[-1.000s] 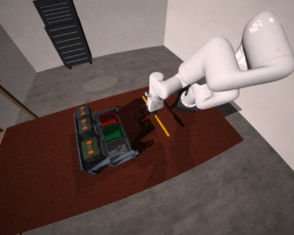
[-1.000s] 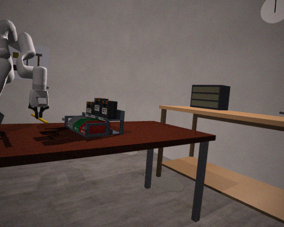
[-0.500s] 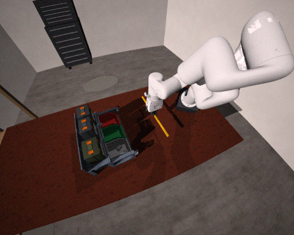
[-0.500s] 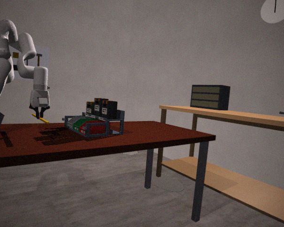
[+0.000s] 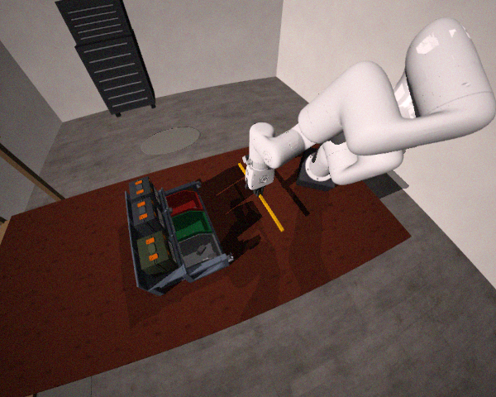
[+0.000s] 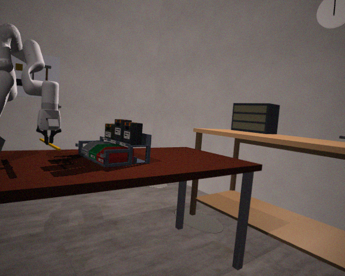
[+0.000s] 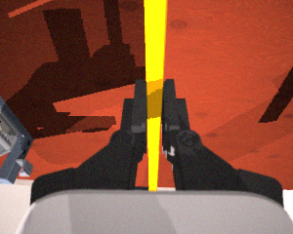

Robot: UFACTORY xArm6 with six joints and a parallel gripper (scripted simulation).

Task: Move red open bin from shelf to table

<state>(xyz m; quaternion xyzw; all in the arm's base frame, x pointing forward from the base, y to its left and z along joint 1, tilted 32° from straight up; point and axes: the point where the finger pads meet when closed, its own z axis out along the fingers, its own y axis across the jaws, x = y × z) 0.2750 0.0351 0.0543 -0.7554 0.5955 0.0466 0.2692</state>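
Note:
The red open bin (image 5: 183, 201) sits at the far end of the blue-grey shelf (image 5: 175, 232) on the table, beside a green bin (image 5: 190, 223) and a grey bin (image 5: 199, 254). It also shows in the exterior view (image 6: 114, 154). My gripper (image 5: 259, 190) is shut on a long yellow bar (image 5: 262, 198) and holds it above the table, to the right of the shelf and apart from it. The wrist view shows the yellow bar (image 7: 153, 78) clamped between my fingers. The bar and gripper (image 6: 49, 138) hang clear of the table top.
Dark boxes with orange tags (image 5: 148, 226) stand on the shelf behind the bins. My base (image 5: 321, 170) is at the table's far right. A corner of the shelf frame (image 7: 7, 141) shows at the left of the wrist view. A wooden bench (image 6: 273, 142) stands beyond the table.

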